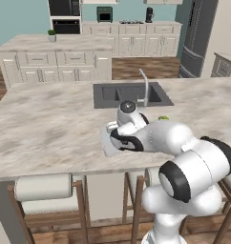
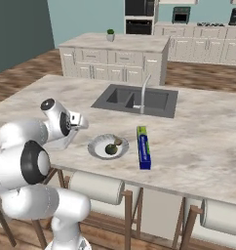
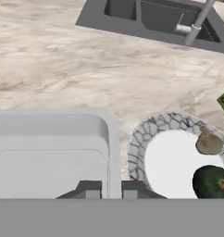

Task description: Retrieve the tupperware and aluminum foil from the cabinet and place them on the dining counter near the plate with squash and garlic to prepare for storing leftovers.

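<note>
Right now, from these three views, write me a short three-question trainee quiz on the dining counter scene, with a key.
1. True or false: the aluminum foil lies on the dining counter beside the plate.
2. On the side of the plate away from the foil lies: A) the tupperware B) a kettle C) a pan.
3. Fill in: the fingers are ____ on the tupperware's rim.

Key: 1 true; 2 A; 3 shut.
</note>
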